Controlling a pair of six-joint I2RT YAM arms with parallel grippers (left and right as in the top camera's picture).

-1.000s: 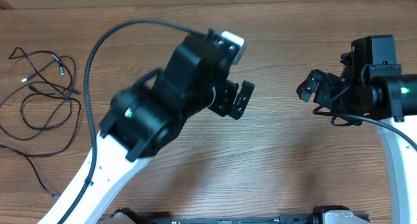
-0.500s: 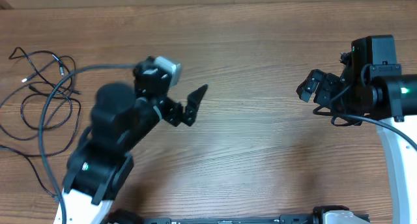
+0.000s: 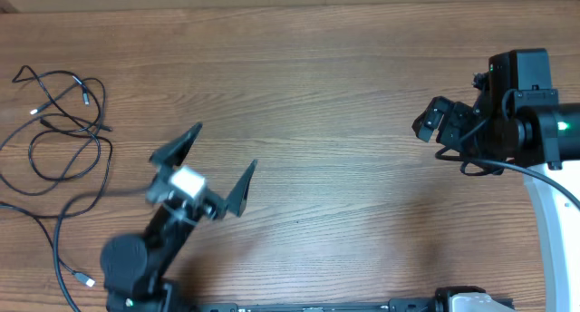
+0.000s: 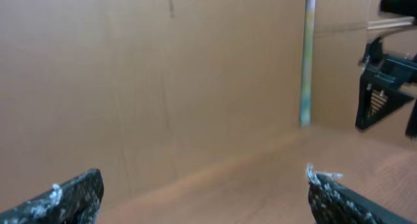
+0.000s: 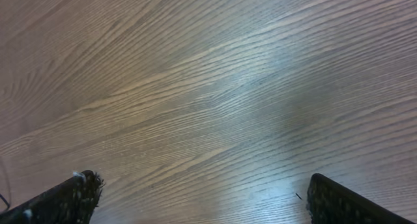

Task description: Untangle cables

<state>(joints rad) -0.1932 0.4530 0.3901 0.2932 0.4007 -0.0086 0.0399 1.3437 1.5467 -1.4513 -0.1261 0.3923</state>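
The cables (image 3: 63, 121) lie as a loose tangle of thin black loops at the table's far left, with small light-tipped plugs. One strand runs down to a plug (image 3: 85, 279) near the front edge. My left gripper (image 3: 227, 147) is open and empty, raised right of the tangle and well apart from it. In the left wrist view its fingers (image 4: 73, 195) frame only a cardboard wall and bare table top, and no cable shows. My right gripper (image 3: 433, 121) hovers open at the right side. Its fingertips (image 5: 348, 201) stand wide over bare wood, holding nothing.
A cardboard wall (image 4: 163, 87) backs the table. The right arm's body (image 4: 388, 87) shows at the edge of the left wrist view. The left arm's thicker black wire (image 3: 91, 199) trails blurred beside the tangle's lower loops. The wooden table (image 3: 362, 212) spans between the arms.
My left arm has swung back from the table's centre toward the front left, its open gripper now nearer the tangle. The right arm and the cables have not moved.
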